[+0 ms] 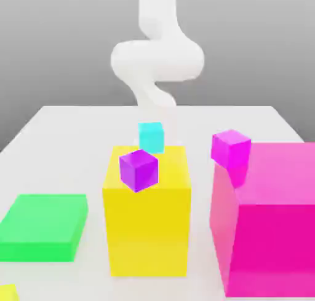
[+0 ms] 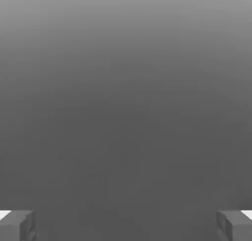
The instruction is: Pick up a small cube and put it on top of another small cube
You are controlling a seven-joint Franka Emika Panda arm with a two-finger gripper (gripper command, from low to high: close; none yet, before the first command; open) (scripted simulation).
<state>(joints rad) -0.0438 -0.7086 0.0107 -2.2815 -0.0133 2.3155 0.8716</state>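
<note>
The small cube, bright yellow [image 1: 7, 292], lies at the near corner of the table on the exterior view's left, cut off by the picture's edge. Other small cubes stand further in: a purple one [image 1: 138, 169] at the front top edge of the tall yellow block [image 1: 146, 226], a cyan one [image 1: 151, 137] at the back top edge of that block, and a magenta one [image 1: 231, 148] at the upper corner of the big pink block [image 1: 271, 232]. My white arm [image 1: 157, 60] rises at the back of the table. In the hand view my gripper [image 2: 126, 226] is open, its fingertips [image 2: 17, 225] wide apart with nothing between them.
A flat green block [image 1: 43, 227] lies on the exterior view's left, between the small yellow cube and the tall yellow block. The tall yellow block and the big pink block stand side by side near the front. The white table [image 1: 80, 134] runs back to the arm's base.
</note>
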